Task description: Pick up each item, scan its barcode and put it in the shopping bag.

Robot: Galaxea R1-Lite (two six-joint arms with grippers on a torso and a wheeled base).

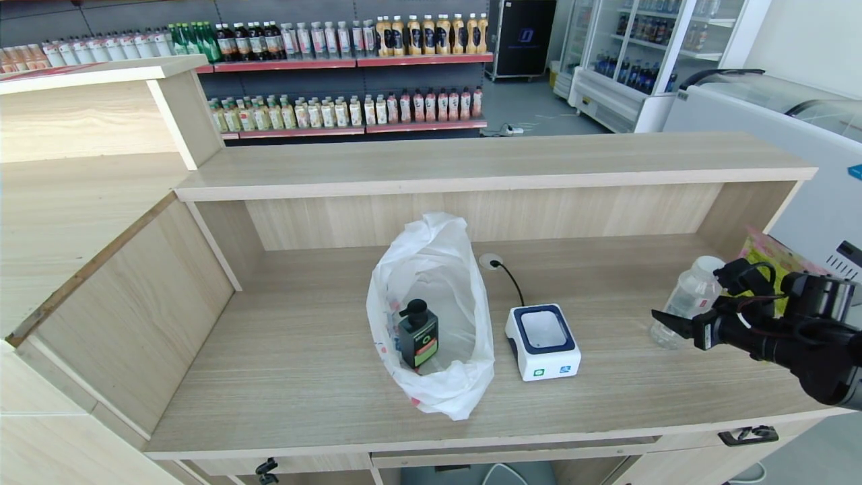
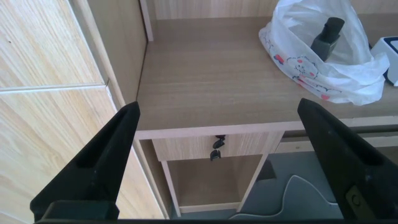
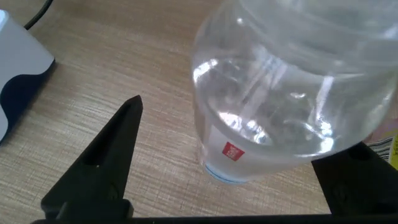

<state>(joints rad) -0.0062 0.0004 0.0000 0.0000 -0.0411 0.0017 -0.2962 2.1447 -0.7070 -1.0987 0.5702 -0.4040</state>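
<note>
Right arm [image 1: 774, 333]: comes in from the table's right end, held low and about level over the table [image 1: 303, 357], pointing toward the middle.
Right fingers [image 3: 106, 162]: two, spread wide, one on either side of the clear bottle's lower body. I cannot tell whether either one touches it, and they are not clamped on it.
Left fingers [image 2: 99, 162]: two, spread wide with nothing between them. They hang off the table's near left corner, above the drawer front, looking along the top toward the bag.
Clear bottle [image 1: 687, 300]: one, transparent, white cap, upright on the table near its right end, between my right fingers. A small red mark sits low on its side.
Shopping bag [image 1: 431, 269]: one, white plastic with small printed figures, lying at mid-table with its mouth gaping upward.
Pump bottle [image 1: 417, 333]: one, dark body with a black pump head and a green and red label. It stands upright inside the bag.
Scanner [image 1: 542, 340]: one, a white box with a dark blue frame round its window, standing just to the right of the bag and apart from it.
Cable [image 1: 513, 283]: one, black, running from the scanner back to a round port in the tabletop.
Packet [image 1: 768, 252]: one, yellow and pink, at the far right behind my arm, partly hidden.
</note>
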